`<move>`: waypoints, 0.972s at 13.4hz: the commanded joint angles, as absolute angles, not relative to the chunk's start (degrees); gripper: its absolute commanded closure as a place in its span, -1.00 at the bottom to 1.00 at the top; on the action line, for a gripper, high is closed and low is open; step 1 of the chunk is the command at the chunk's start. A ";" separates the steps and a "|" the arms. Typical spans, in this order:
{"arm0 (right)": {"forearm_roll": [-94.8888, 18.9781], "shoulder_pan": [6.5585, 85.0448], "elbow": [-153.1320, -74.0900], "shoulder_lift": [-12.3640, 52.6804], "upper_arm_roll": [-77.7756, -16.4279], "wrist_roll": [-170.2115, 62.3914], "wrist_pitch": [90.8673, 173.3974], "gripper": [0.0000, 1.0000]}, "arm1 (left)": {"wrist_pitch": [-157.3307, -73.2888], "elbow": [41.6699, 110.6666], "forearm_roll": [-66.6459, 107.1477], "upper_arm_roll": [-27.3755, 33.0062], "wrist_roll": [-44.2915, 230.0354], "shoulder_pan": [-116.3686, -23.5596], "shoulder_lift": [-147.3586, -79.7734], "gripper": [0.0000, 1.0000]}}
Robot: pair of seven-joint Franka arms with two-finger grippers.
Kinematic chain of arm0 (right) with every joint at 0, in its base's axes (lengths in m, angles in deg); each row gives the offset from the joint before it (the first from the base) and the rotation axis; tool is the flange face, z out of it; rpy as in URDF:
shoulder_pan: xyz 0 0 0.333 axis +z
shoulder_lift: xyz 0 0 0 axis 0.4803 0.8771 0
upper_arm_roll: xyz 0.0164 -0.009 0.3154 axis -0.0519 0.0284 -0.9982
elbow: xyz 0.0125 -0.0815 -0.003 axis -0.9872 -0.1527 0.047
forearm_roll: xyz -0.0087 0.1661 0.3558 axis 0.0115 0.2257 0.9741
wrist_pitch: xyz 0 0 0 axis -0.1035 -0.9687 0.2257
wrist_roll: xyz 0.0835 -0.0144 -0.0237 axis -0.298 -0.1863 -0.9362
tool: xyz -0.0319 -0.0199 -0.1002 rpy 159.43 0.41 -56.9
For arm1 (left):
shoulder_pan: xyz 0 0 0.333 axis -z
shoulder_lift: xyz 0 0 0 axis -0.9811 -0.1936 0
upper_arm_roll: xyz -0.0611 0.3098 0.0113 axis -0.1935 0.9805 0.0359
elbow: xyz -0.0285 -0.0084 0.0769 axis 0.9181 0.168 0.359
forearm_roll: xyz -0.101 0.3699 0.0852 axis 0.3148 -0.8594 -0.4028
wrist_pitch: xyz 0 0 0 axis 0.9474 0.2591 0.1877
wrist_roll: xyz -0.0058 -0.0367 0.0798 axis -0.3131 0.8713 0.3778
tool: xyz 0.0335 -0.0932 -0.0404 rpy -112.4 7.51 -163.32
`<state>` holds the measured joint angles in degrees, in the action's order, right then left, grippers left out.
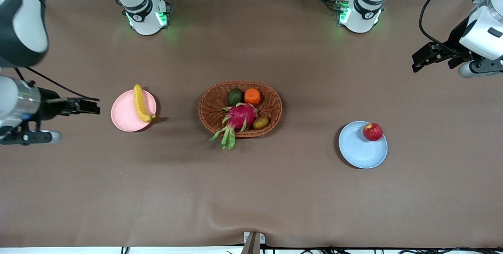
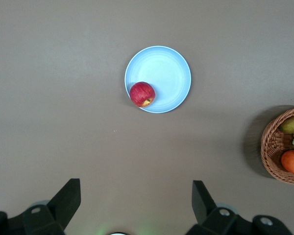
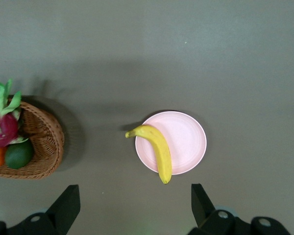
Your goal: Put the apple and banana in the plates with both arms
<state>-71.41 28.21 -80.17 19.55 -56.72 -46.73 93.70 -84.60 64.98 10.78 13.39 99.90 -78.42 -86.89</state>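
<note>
The red apple (image 1: 372, 132) sits on the pale blue plate (image 1: 359, 150), at its rim farthest from the front camera; both show in the left wrist view, apple (image 2: 142, 94) on plate (image 2: 166, 73). The yellow banana (image 1: 140, 104) lies across the pale pink plate (image 1: 125, 114), its tips over the rim; the right wrist view shows banana (image 3: 157, 148) and plate (image 3: 186, 139). My left gripper (image 1: 422, 58) is open and empty, high over the table at the left arm's end. My right gripper (image 1: 88, 106) is open and empty, up beside the pink plate.
An oval wicker basket (image 1: 212, 105) stands mid-table between the plates. It holds a magenta dragon fruit (image 1: 237, 118), an orange (image 1: 252, 96), a green avocado (image 1: 235, 97) and a small brownish fruit (image 1: 260, 122). The arms' bases stand along the table edge farthest from the front camera.
</note>
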 commanded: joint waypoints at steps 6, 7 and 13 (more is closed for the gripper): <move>-73.48 28.44 -93.13 -1.26 -57.74 -41.34 93.22 -1.00 | -83.93 64.35 11.43 13.58 99.78 -78.40 -86.80 -1.00; -73.74 28.44 -96.12 -3.55 -57.74 -41.41 94.28 -1.00 | -83.93 64.35 11.43 13.50 99.78 -78.40 -86.80 -1.00; -75.59 28.00 -99.14 -5.24 -59.05 -41.76 95.44 -1.00 | -83.93 64.43 11.44 13.58 99.69 -78.40 -86.71 -1.00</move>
<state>-74.40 28.46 -96.93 -3.27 -58.24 -42.55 94.52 -84.60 64.93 10.78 13.40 99.90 -78.42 -86.89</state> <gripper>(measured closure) 0.000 0.000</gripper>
